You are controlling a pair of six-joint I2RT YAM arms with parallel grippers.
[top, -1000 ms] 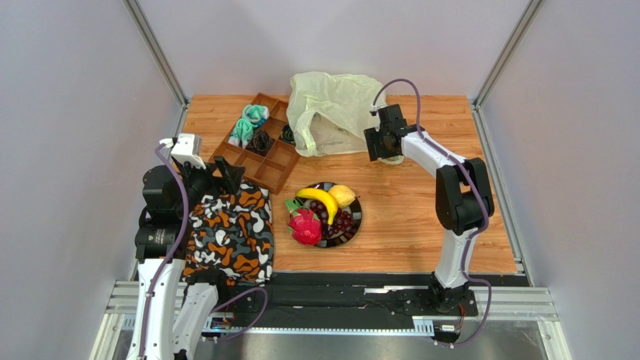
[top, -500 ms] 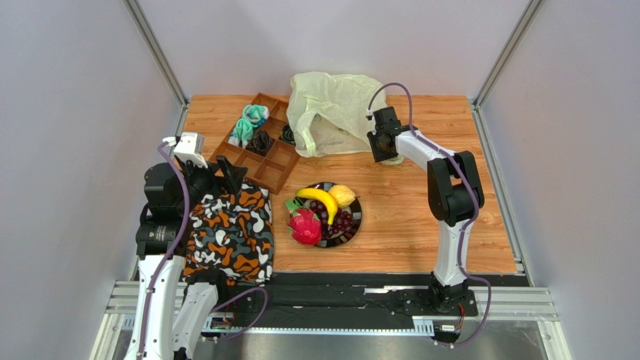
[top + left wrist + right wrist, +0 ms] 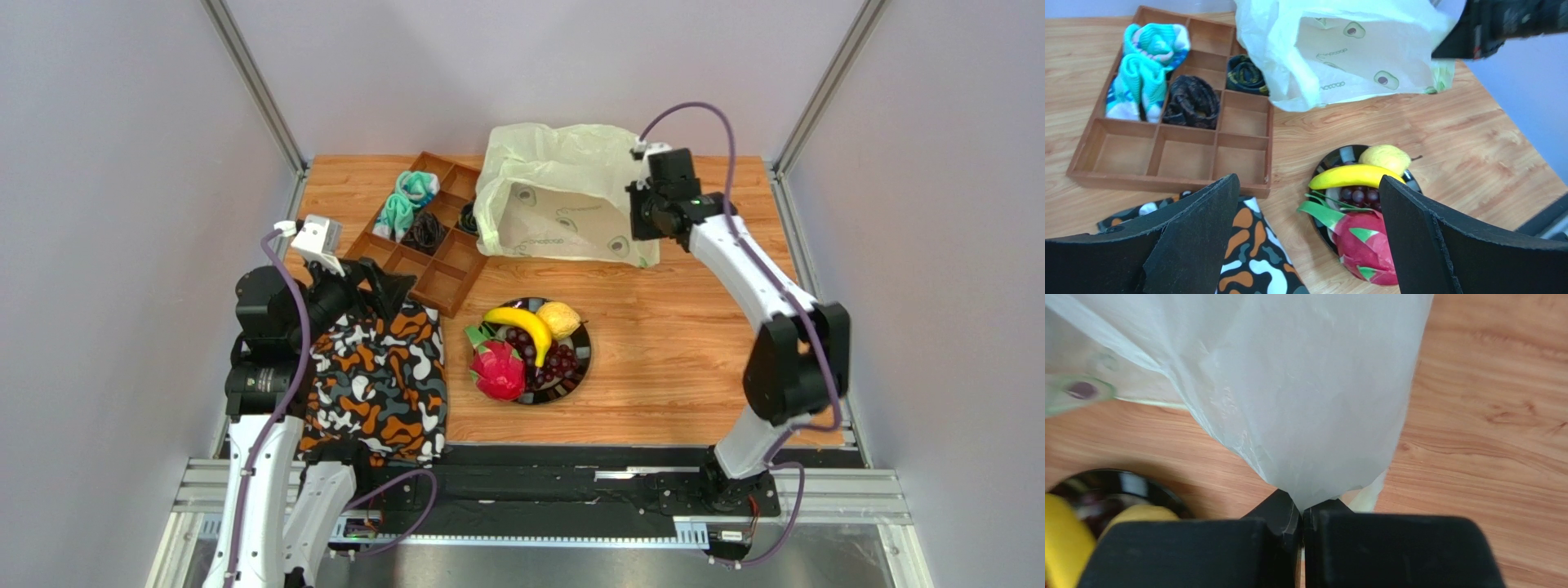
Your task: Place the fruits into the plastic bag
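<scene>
Right hand clamped on the plastic bag, beyond the plate: lift gently, mouth facing the plate.

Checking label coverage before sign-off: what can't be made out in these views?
Mouth of the plastic bag: right wrist, film hides most of it.
Most of the grape bunch: left wrist, under the banana and dragon fruit.
Most of the plate: right wrist, cut off by the left edge and the fingers of the right gripper.
</scene>
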